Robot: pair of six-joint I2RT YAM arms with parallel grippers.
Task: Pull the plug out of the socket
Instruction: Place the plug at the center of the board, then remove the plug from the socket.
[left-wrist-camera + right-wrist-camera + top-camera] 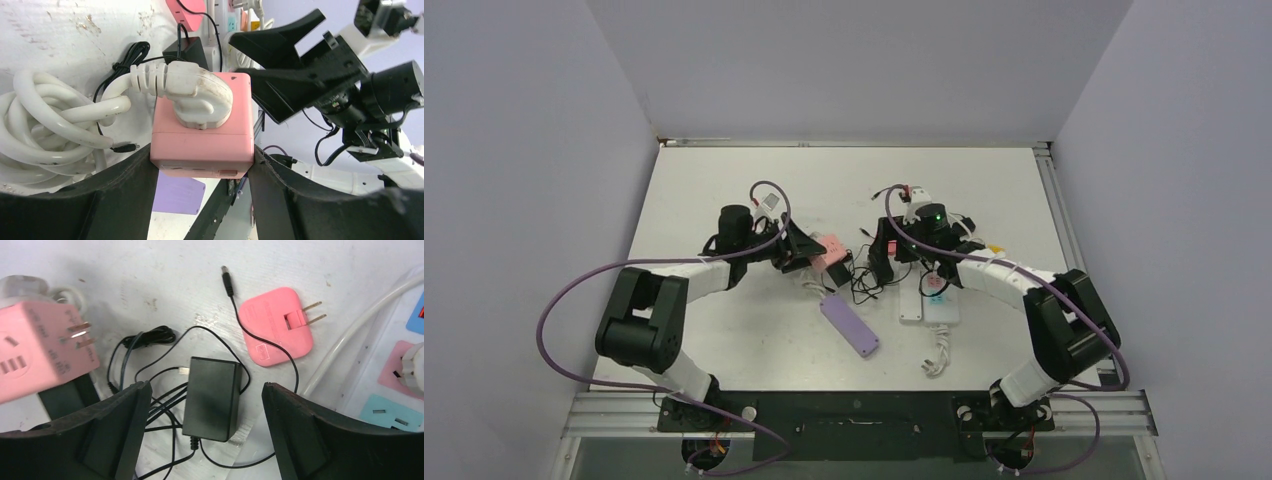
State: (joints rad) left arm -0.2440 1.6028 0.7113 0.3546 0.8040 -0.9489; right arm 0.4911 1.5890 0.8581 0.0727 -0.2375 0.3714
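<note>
A pink cube socket (202, 135) has a white angled plug (200, 97) seated in its top face, with a thick white cord (45, 125) coiled to the left. My left gripper (202, 152) is shut on the cube's two sides; in the top view it (809, 252) holds the cube (829, 250) at the table's middle. My right gripper (205, 387) is open and empty, hovering over a black power adapter (211, 397), just right of the cube (40, 352). In the top view it (882, 262) faces the left gripper.
A flat pink adapter (275, 325) with bare prongs lies beyond the black adapter, amid thin black wires (150, 340). A white power strip (929, 300) with coloured outlets lies to the right. A purple strip (850, 325) lies in front of the cube.
</note>
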